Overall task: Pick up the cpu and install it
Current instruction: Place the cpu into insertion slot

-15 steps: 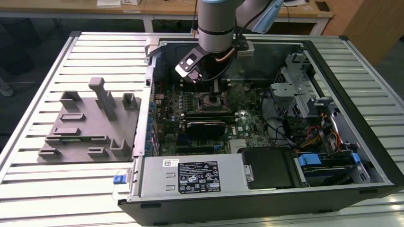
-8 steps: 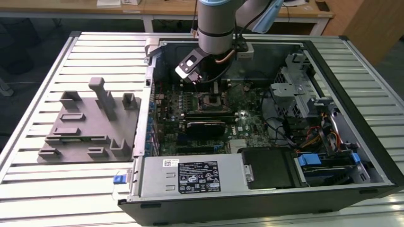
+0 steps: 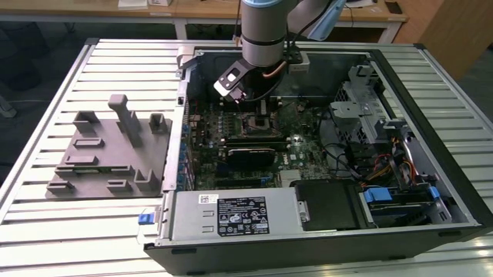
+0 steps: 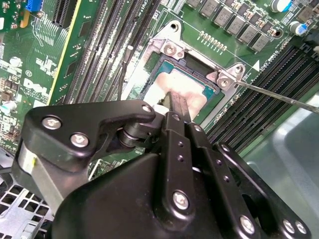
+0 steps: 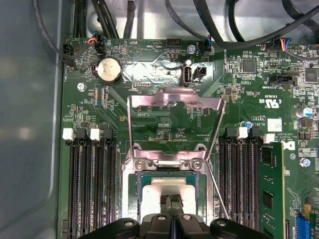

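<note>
Cpu [image 4: 197,94] in socket [image 4: 169,47], directly under claw [image 4: 175,99] w/ tips closed.

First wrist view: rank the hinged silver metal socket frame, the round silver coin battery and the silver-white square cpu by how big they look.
Largest: the hinged silver metal socket frame.
Next: the silver-white square cpu, partly covered by the end effector.
Smallest: the round silver coin battery.

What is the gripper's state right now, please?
Gripper: shut, holding nothing, poised over the cpu lying in the socket.
</note>
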You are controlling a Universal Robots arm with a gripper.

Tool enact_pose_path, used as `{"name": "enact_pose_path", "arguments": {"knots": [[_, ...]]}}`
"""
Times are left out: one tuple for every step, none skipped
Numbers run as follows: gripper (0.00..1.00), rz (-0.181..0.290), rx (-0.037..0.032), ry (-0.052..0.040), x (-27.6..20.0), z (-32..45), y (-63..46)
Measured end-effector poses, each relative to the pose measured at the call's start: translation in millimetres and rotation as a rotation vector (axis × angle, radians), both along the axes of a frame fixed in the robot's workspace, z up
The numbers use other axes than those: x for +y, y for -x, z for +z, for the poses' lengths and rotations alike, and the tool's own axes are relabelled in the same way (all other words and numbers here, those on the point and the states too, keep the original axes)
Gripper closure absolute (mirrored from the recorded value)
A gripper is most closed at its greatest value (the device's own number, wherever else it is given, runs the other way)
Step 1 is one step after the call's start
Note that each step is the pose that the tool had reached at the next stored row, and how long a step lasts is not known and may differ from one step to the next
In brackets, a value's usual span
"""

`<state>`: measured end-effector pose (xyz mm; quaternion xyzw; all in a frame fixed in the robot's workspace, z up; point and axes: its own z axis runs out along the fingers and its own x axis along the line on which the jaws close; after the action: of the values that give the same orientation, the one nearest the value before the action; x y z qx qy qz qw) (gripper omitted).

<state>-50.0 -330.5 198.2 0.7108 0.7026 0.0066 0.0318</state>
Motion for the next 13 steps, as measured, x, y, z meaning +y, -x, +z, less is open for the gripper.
{"name": "enact_pose_path", "arguments": {"knots": [[0.89,0.0,-0.0001,-0.0002,0.0,-0.1,0.0],[0.89,0.0,-0.0002,-0.0003,0.0,-0.1,0.0],[0.89,0.0,-0.0002,-0.0003,0.0,-0.2,0.0],[0.89,0.0,-0.0002,-0.0003,0.0,-0.2,0.0],[0.89,0.0,-0.0002,-0.0003,0.0,-0.2,0.0],[0.89,0.0,-0.0002,-0.0002,0.0,-0.2,0.0],[0.89,0.0,-0.0002,-0.0003,0.0,-0.3,0.0],[0.89,0.0,-0.0003,-0.0004,0.1,-0.3,0.0],[0.89,0.0,-0.0003,-0.0004,0.1,-0.3,0.0],[0.89,0.0,-0.0006,-0.0005,0.1,0.0,-0.1],[0.89,0.0,-0.0013,-0.0014,0.2,0.6,-0.2],[0.89,0.0,-0.0012,-0.0013,0.2,1.8,-0.2],[0.89,0.0,-0.0007,-0.0006,0.1,3.5,-0.1]]}}
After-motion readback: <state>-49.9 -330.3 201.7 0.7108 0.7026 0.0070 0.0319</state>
